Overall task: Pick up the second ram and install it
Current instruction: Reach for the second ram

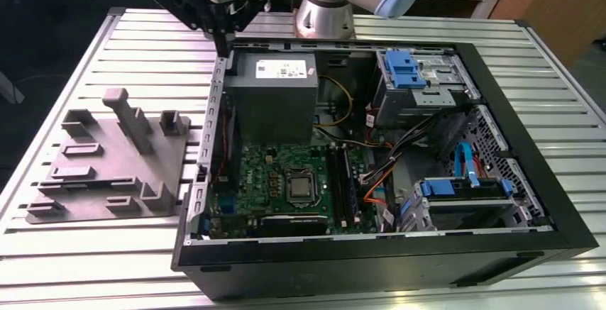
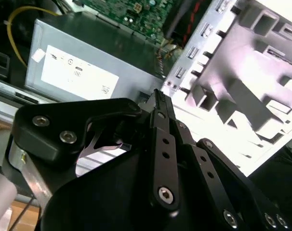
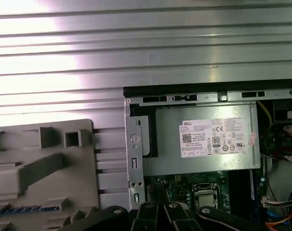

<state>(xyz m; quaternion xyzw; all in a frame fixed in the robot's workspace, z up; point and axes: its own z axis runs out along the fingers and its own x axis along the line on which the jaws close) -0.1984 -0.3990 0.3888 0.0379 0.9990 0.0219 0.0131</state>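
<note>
Jaws slim, black, together nr grey PSU

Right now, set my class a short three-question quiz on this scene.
1. True or false: the case lies open on the table.
2. The gripper is nearest which? A) power supply B) processor C) orange cables
3. Fill in: the grey fixture lies to the exterior view's ____ of the case.
Key: 1 true; 2 A; 3 left.
</note>
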